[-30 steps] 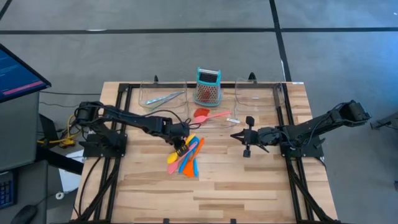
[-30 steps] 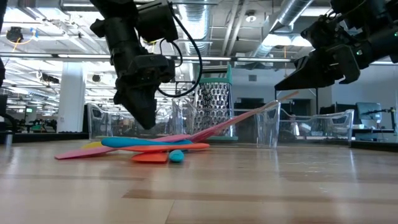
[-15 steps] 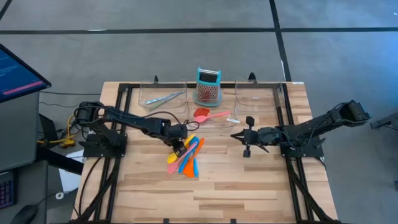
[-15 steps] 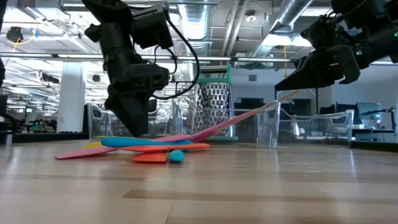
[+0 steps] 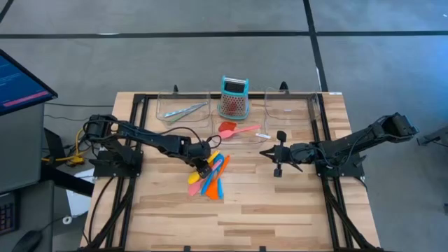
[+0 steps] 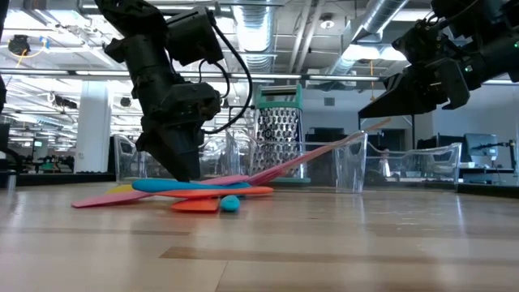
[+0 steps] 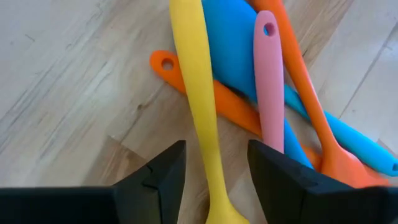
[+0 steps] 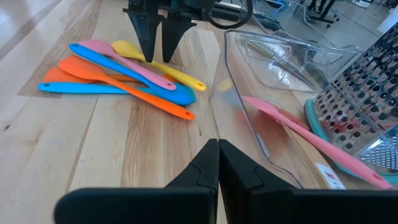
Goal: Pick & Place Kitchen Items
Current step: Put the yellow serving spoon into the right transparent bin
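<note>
The left arm stretches low across the table toward its middle, its wrist tipped steeply down so the left gripper [image 5: 204,162] points at the tabletop with fingers [image 7: 163,175] spread apart. The right arm reaches in level from its side, the right gripper [image 5: 262,152] raised above the table, fingers [image 8: 204,167] pressed together

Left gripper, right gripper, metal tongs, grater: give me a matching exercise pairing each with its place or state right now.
Things:
1. left gripper
2. right gripper
3. metal tongs
4. grater

Places or states:
A. lying in a clear tray at the far left
B. shut, hovering off the table
C. standing upright between the trays
D. open, fingers straddling the yellow utensil

Pairs: 1-D, 2-B, 3-A, 4-C
</note>
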`<action>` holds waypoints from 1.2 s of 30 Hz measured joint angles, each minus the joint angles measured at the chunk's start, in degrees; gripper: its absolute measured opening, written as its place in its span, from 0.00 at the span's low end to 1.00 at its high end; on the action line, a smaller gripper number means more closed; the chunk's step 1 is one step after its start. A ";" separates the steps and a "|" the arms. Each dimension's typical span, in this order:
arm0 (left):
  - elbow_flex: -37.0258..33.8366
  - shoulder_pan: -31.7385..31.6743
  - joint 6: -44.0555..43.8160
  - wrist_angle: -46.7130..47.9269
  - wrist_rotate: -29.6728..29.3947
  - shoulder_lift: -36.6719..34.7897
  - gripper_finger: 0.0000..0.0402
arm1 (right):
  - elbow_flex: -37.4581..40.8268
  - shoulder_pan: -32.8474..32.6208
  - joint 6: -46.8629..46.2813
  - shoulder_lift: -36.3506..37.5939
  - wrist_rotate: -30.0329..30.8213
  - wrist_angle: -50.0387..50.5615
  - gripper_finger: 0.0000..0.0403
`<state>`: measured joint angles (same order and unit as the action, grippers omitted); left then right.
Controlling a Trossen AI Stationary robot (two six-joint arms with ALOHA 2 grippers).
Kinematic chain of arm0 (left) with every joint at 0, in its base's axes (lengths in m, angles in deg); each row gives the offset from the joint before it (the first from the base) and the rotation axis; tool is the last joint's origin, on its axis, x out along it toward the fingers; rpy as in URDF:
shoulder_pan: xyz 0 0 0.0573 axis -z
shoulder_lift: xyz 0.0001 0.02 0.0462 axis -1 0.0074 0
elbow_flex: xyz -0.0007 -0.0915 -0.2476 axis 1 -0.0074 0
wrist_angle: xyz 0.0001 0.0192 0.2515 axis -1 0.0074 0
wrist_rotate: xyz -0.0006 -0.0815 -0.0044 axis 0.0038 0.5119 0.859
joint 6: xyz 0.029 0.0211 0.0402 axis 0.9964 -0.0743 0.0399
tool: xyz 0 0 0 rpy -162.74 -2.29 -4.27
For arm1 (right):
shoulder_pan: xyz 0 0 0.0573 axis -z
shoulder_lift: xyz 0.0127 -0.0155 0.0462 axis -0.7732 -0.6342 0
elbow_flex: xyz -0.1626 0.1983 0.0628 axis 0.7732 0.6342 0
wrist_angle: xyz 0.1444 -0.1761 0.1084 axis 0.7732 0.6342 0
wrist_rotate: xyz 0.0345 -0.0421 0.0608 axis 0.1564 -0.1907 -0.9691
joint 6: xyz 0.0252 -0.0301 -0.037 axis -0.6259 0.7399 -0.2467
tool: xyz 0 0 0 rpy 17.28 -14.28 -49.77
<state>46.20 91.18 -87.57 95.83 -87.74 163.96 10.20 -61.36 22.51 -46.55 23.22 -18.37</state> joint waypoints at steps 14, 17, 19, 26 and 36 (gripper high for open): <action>0.15 0.35 -0.28 -1.36 -1.69 4.61 0.41 | 0.00 0.00 0.00 0.00 0.00 0.04 0.00; 0.15 0.35 -0.31 -1.46 -1.69 4.59 0.41 | 0.00 0.00 0.00 0.00 0.01 0.17 0.00; 0.09 0.35 -0.31 -1.51 -2.09 4.18 0.39 | 0.00 0.00 0.00 0.00 0.00 0.17 0.00; 0.00 0.35 -0.31 -1.46 -2.73 3.92 0.19 | 0.00 0.00 0.00 0.00 0.00 0.37 0.00; -0.10 0.37 0.34 -0.16 -2.14 2.71 0.03 | 0.00 0.00 -0.02 0.00 0.00 0.37 0.00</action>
<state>46.10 91.55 -87.23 95.67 -89.89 166.67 10.20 -61.36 22.50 -46.55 23.22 -18.00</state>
